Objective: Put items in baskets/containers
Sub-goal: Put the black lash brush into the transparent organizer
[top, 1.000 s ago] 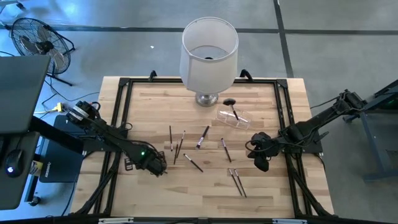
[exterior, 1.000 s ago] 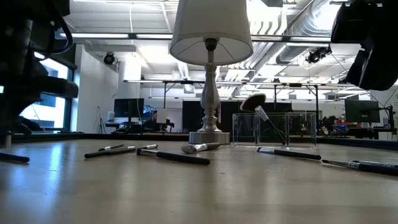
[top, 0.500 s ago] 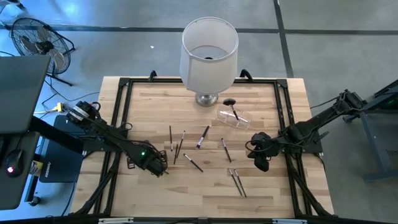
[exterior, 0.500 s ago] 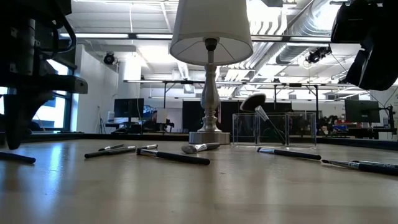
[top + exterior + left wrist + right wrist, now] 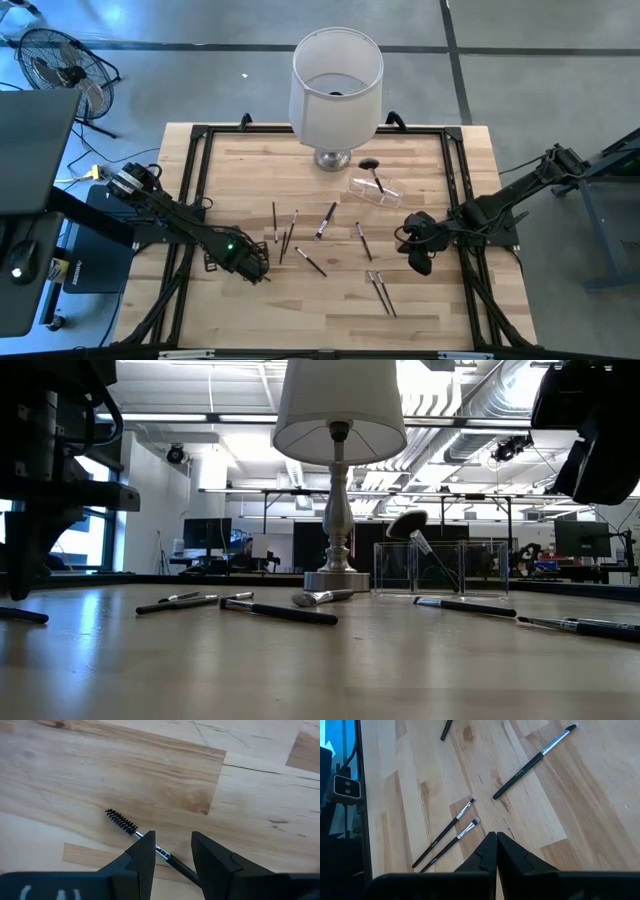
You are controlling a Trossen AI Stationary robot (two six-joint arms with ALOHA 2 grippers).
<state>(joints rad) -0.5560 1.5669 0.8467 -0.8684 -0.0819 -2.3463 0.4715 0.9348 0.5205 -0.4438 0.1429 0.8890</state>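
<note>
Brushes are lying scattered over the middle of the pale wooden table (image 5: 420, 300), all slim and pencil-like, with dark handles and small silver ferrules. A loose cluster (image 5: 285, 235) is sitting left of centre, one longer brush (image 5: 326, 221) is lying diagonally near the middle, another (image 5: 364, 241) is lying to its right, and a close pair (image 5: 382, 292) is resting side by side toward the near edge. One fluffy black-headed brush (image 5: 408, 523) is already leaning inside the clear plastic holder (image 5: 440, 567), a glossy, see-through box standing just beside the lamp.

Working down from the biggest thing: the lamp's white drum shade (image 5: 337, 85) is towering over a turned silver base (image 5: 337, 580) at the far side of the table. A black metal frame (image 5: 192, 190) is running round the butcher-block planks, whose grain is showing in long blond strips. Beyond the table, grey floor, a round fan (image 5: 55, 60) and, in the level view, desks with monitors and ceiling ducts are showing.

The left gripper (image 5: 172, 851) is hovering low at the table's left, its fingers standing apart on either side of a thin spoolie brush (image 5: 121, 821) with a bristly spiral tip. The right gripper (image 5: 496, 851) is waiting at the right, fingers pressed together, holding nothing.
</note>
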